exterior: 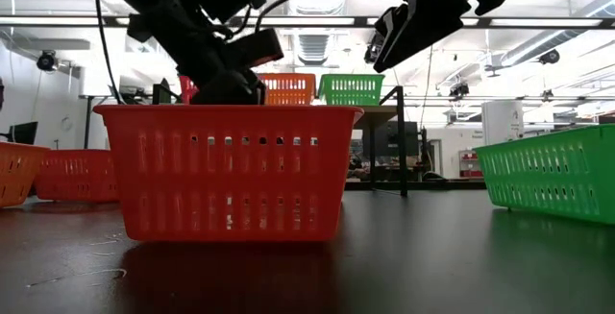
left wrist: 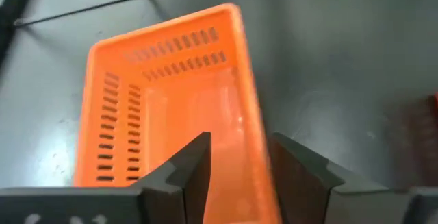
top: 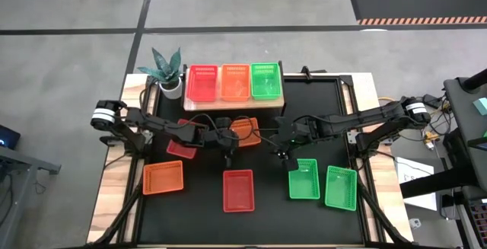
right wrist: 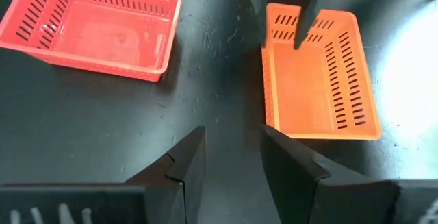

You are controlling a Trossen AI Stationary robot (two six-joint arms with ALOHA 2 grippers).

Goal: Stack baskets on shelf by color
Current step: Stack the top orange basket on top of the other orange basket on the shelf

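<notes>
The wooden shelf (top: 232,100) at the table's far edge carries a red (top: 202,81), an orange (top: 234,81) and a green basket (top: 265,80) side by side. An orange basket (top: 246,132) rests on its base at mid-table. My left gripper (left wrist: 239,142) is open at that basket's left end, one finger inside it and one outside its near long wall (left wrist: 256,121). My right gripper (right wrist: 234,135) is open and empty, hovering over bare table (top: 280,151) just right of the orange basket. Loose baskets lie nearer me: orange (top: 163,177), red (top: 237,190), two green (top: 304,179) (top: 341,186). My left gripper straddles the orange basket's near long wall (left wrist: 260,148) at its left end, slanting down from the table's left, one finger (right wrist: 301,25) inside and one outside. Whether either finger touches the wall, I cannot tell. The basket's base stays on the table.
A pink-red basket (top: 181,147) lies partly under the left arm. A potted plant (top: 167,70) stands at the shelf's left end. In the low view the red basket (exterior: 226,170) fills the foreground and a green one (exterior: 553,175) sits to the right.
</notes>
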